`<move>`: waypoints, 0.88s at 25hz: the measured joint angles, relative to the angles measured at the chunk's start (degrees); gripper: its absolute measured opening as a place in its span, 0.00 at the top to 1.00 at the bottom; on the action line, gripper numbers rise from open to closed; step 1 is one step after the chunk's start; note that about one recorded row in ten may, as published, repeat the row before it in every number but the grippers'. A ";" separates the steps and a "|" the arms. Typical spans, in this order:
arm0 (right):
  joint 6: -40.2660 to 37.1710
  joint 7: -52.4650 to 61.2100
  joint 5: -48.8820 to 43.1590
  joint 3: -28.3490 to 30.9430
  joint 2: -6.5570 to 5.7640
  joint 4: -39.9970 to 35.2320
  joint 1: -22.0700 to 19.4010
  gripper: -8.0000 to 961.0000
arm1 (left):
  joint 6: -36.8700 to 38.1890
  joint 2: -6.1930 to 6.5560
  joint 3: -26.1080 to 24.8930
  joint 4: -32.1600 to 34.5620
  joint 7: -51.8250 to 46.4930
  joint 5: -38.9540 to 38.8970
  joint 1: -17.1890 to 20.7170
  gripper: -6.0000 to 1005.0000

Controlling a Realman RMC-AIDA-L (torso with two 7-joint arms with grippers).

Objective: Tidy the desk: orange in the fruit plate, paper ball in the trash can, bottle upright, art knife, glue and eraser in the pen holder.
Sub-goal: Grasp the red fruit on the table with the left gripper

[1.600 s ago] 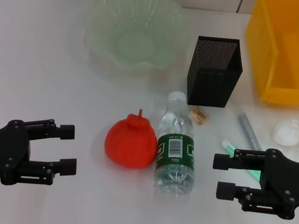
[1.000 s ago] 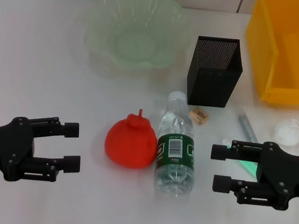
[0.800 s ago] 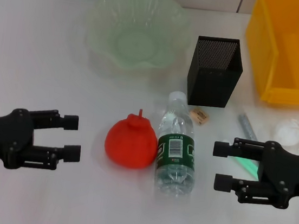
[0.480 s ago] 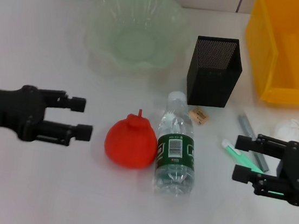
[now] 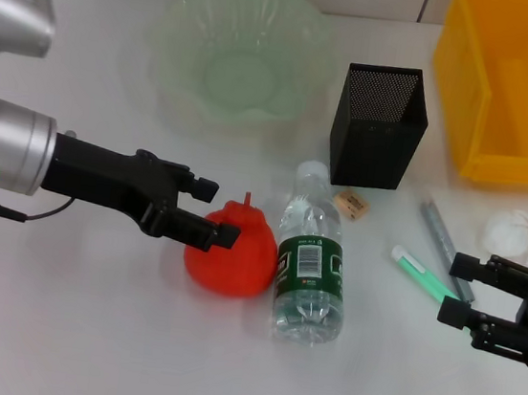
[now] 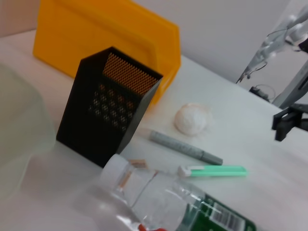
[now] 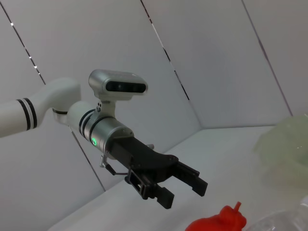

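Head view: left gripper [image 5: 210, 213] reaches level, jaws wide, at the orange [image 5: 234, 252].

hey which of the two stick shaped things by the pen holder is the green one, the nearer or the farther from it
The farther one. The mint-green stick lies nearer the right tool, while the grey stick lies between it and the pen holder.

Bright colours scattered across a white tabletop [image 5: 55, 326]

A red-orange round orange [image 5: 230, 251], a pale green translucent ruffled glass fruit plate [image 5: 233, 54], a bright yellow plastic trash can [image 5: 509, 83], a black mesh metal pen holder [image 5: 377, 125], a clear plastic bottle [image 5: 312, 261] with dark green label, barcode and white cap, a white crumpled paper ball [image 5: 510, 233], a tan rectangular eraser [image 5: 351, 203].
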 joint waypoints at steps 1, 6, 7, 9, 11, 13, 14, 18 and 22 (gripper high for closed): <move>-0.03 0.00 0.12 0.00 0.00 0.00 -0.20 0.23 | 0.00 0.00 0.00 0.00 0.00 0.00 0.00 0.20; -0.14 0.00 0.35 0.02 0.02 0.00 -0.78 0.23 | -3.46 0.01 3.37 -2.11 0.24 0.08 -0.06 0.21; -0.18 0.00 0.35 0.04 0.04 0.00 -0.86 0.23 | -3.82 0.01 3.88 -2.53 0.31 0.09 -0.06 0.21; -0.27 0.00 0.36 0.07 0.08 0.03 -0.89 0.23 | -4.76 0.01 4.72 -3.59 0.39 0.09 -0.06 0.21; -0.35 0.00 0.36 0.08 0.11 0.16 -0.88 0.23 | -5.42 0.02 5.01 -4.24 0.37 0.14 -0.06 0.21; -0.41 0.00 0.36 0.08 0.16 0.23 -0.85 0.23 | -6.72 0.02 5.13 -5.49 0.26 0.26 -0.08 0.21; -0.44 0.00 0.36 0.08 0.19 0.23 -0.85 0.23 | -7.03 0.02 5.14 -5.76 0.26 0.27 -0.08 0.21; -0.49 0.00 0.36 0.08 0.30 0.29 -0.81 0.23 | -8.29 0.02 5.35 -7.05 0.45 0.31 -0.08 0.25; -0.50 0.01 0.36 0.08 0.38 0.35 -0.59 0.23 | -8.59 0.02 5.59 -7.10 0.50 0.30 0.05 0.39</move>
